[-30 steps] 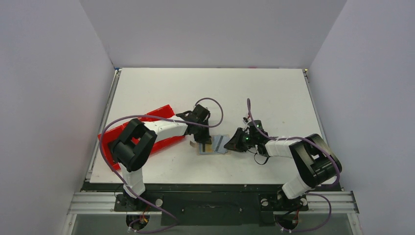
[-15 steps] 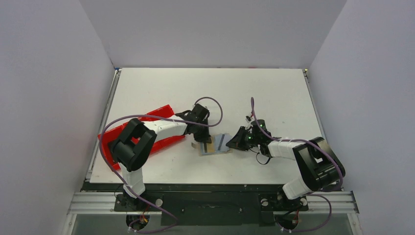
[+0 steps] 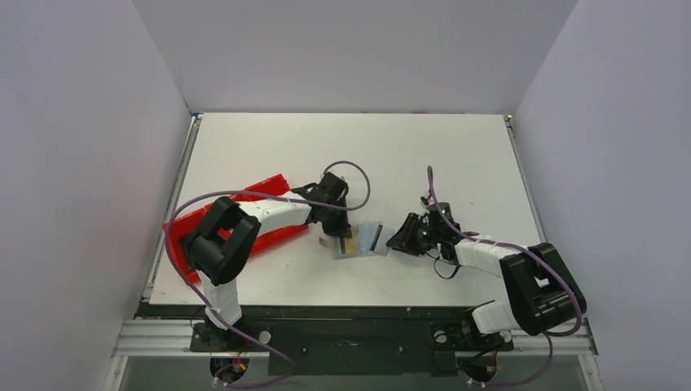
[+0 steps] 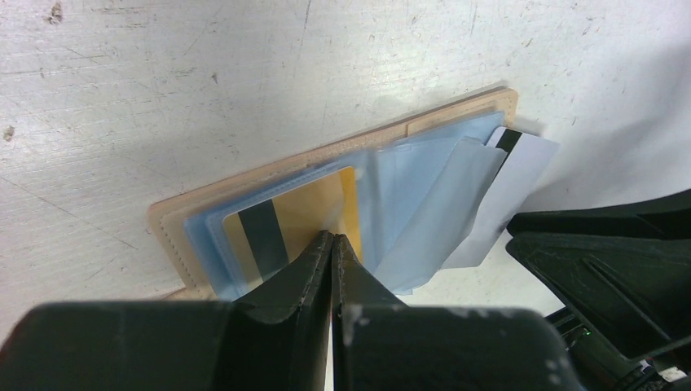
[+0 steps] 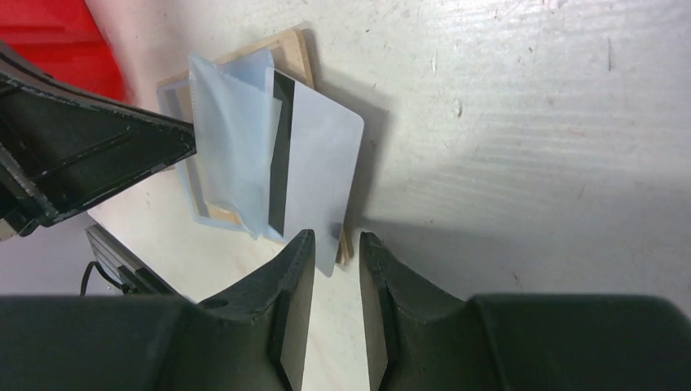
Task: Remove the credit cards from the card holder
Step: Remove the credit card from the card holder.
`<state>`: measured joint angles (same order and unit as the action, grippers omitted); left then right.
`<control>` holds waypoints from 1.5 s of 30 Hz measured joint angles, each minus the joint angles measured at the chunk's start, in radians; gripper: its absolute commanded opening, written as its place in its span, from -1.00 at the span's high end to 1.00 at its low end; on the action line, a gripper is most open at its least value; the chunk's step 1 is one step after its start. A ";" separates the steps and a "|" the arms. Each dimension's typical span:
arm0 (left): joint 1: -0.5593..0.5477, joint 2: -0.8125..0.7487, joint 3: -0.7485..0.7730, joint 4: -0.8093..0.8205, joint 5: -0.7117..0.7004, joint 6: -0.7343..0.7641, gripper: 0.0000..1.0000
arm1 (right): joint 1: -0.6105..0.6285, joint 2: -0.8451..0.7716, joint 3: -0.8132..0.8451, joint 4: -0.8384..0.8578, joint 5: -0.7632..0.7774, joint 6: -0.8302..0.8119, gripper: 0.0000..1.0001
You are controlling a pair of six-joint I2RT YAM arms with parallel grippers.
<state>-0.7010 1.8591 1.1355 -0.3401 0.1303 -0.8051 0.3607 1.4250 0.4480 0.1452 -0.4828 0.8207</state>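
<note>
The card holder (image 3: 346, 244) lies open on the table: a tan case (image 4: 244, 183) with clear bluish sleeves. A gold card (image 4: 314, 208) with a dark stripe sits in a sleeve. My left gripper (image 4: 334, 238) is shut, its tips resting on that gold card. A pale bluish-white card (image 5: 322, 163) sticks out of the holder's right side. My right gripper (image 5: 336, 240) is open, with that card's near corner in the gap between its fingers. In the top view the left gripper (image 3: 338, 232) and the right gripper (image 3: 397, 242) flank the holder.
A red tray (image 3: 191, 224) lies to the left, partly under my left arm, and its corner (image 5: 49, 41) shows in the right wrist view. The left gripper's black body (image 5: 90, 155) stands close beside the sleeves. White table surrounds the holder.
My right gripper has pulled back to the right and its jaws have parted. The pale card now sticks further out of the holder. The left gripper has stayed shut on the holder.
</note>
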 measured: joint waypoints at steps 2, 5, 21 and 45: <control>0.000 0.000 -0.001 0.001 0.002 0.000 1.00 | 0.002 -0.039 -0.010 -0.018 0.009 0.002 0.54; 0.001 0.000 -0.001 0.001 0.002 0.000 1.00 | 0.011 -0.082 -0.019 -0.032 0.025 0.006 0.50; 0.001 0.000 -0.001 0.001 0.002 0.000 1.00 | 0.000 0.053 -0.018 0.152 0.043 0.087 0.58; 0.000 -0.002 0.000 0.000 0.002 0.003 1.00 | -0.054 -0.119 -0.023 -0.006 0.141 0.043 1.00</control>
<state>-0.7010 1.8572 1.1355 -0.3405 0.1322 -0.8021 0.3065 1.3064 0.4252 0.1390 -0.3420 0.8639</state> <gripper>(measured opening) 0.003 0.007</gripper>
